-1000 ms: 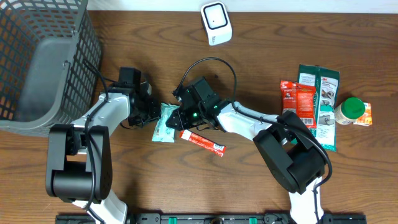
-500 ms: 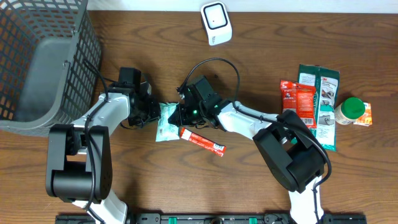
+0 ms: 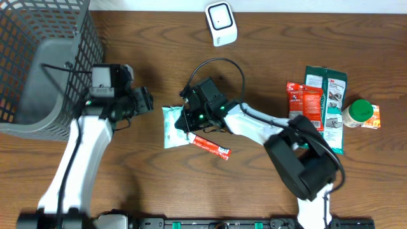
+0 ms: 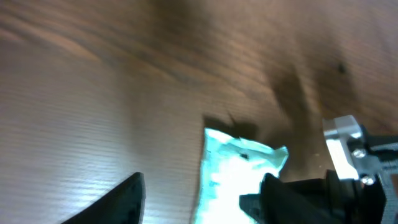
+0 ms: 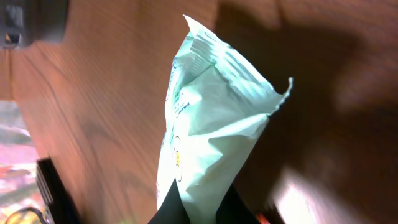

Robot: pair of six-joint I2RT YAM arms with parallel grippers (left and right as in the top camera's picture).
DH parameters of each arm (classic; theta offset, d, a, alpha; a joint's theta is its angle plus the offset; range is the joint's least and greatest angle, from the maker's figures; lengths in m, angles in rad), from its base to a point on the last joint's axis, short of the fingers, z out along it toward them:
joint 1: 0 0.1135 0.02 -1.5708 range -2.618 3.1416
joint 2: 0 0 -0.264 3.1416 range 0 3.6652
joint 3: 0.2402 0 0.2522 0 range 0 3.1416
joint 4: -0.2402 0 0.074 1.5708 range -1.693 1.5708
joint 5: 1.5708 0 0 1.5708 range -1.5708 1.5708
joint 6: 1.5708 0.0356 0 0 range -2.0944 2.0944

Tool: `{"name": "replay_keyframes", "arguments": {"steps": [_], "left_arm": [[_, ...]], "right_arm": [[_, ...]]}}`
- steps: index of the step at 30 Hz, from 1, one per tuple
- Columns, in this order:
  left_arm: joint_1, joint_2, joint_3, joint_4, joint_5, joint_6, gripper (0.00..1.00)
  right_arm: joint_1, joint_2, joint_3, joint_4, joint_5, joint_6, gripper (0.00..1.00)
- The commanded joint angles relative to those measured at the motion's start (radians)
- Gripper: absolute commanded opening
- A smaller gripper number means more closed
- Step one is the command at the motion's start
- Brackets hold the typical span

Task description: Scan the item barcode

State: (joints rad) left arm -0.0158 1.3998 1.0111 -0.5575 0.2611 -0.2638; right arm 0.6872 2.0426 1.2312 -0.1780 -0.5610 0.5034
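We hold the packet (image 5: 211,124), likely light, soft and crinkly, by its end in clenched right fingers (image 5: 166,210), left fingers (image 4: 124,199) released.

overhead view: bright, even light from above, sharp except for the motion-blurred left arm. wood grain of the counter (image 3: 146,191) reads clean. soft short shadows sit under the arms and beside the basket (image 3: 38,63). the white scanner (image 3: 220,23) at the top edge is close to blown out.

left wrist view: heavy motion blur everywhere, grain smeared. the pale green packet (image 4: 233,168) is washed to a glowing cyan, print unreadable. a broad dark shadow lies on the wood, upper right.

right wrist view: packet fairly sharp mid frame, creases visible, lit from the left. the right half of the wood drops into deep shadow. grey out-of-focus blob in the top left corner, overexposed pinkish patch at the lower left edge.
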Motion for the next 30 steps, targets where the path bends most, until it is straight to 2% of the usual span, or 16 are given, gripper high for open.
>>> {"name": "replay_keyframes", "arguments": {"steps": [1, 2, 3, 4, 12, 18, 22, 26, 30], "left_arm": [[0.004, -0.091, 0.014, -0.023, -0.158, 0.004, 0.69], [0.004, -0.113, 0.014, -0.026, -0.188, 0.004, 0.71], [0.004, -0.128, 0.014, -0.03, -0.207, 0.004, 0.8], [0.004, -0.143, 0.014, -0.031, -0.214, 0.004, 0.81], [0.004, -0.154, 0.014, -0.033, -0.214, 0.004, 0.83], [0.004, -0.153, 0.014, -0.033, -0.214, 0.004, 0.83], [0.004, -0.153, 0.014, -0.033, -0.214, 0.004, 0.83], [0.004, -0.153, 0.014, -0.033, -0.214, 0.004, 0.83], [0.004, -0.153, 0.014, -0.033, -0.214, 0.004, 0.84]], "right_arm": [[-0.016, -0.136, 0.0, -0.068, 0.076, -0.097, 0.01], [-0.02, -0.165, 0.003, -0.109, 0.113, -0.106, 0.01], [-0.023, -0.193, 0.009, -0.15, 0.149, -0.124, 0.01], [-0.025, -0.216, 0.014, -0.183, 0.177, -0.142, 0.01], [-0.028, -0.341, 0.121, -0.491, 0.362, -0.248, 0.01], [-0.048, -0.339, 0.382, -0.827, 0.433, -0.327, 0.01], [-0.051, -0.339, 0.615, -1.069, 0.599, -0.365, 0.01], [-0.05, -0.339, 0.762, -1.178, 0.72, -0.395, 0.01], [-0.052, -0.322, 0.883, -1.252, 0.75, -0.475, 0.01]]}}
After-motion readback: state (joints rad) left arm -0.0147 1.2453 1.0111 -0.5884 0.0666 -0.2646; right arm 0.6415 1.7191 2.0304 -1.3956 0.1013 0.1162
